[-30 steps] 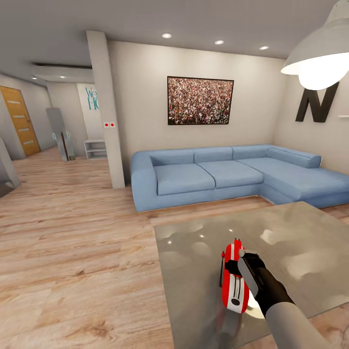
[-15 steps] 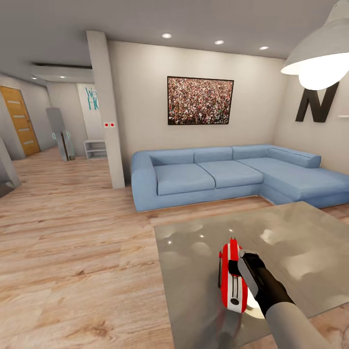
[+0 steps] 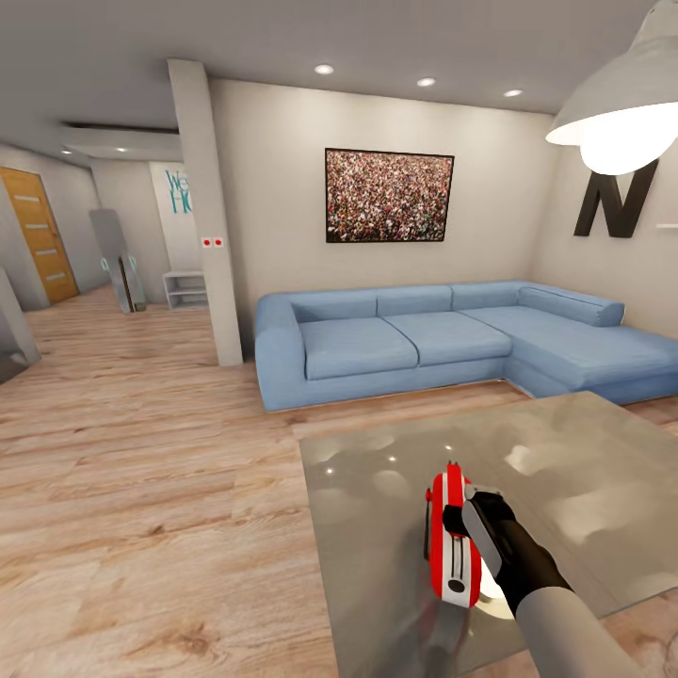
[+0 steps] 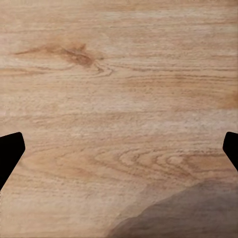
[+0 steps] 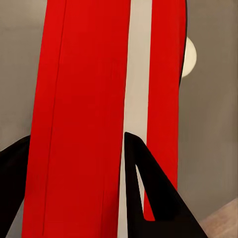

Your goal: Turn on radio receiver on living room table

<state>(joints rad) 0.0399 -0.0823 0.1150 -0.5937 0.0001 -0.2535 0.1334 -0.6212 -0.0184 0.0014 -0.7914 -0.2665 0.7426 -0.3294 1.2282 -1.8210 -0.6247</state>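
Note:
The red radio receiver [image 3: 450, 544] with white trim stands on edge on the glossy grey table [image 3: 584, 471], near its front left part. My right gripper [image 3: 468, 516] comes in from the right and grips the radio's upper side. In the right wrist view the red body with a white stripe [image 5: 84, 99] runs the length of the picture. One black finger lies over it and the other goes behind it, so the gripper [image 5: 74, 139] is closed on the radio. My left gripper [image 4: 119, 148] is open over bare wood floor, with nothing between its fingers.
A blue corner sofa [image 3: 443, 334] stands behind the table under a framed crowd picture [image 3: 389, 196]. A white pendant lamp [image 3: 626, 104] hangs at the upper right. A pillar [image 3: 207, 217] and a hallway with an orange door [image 3: 38, 235] lie to the left, across light wood floor [image 3: 141, 490].
The radio's top has shifted slightly to the left under my right gripper, which moved a little with it. Over the last half second nothing has visibly moved.

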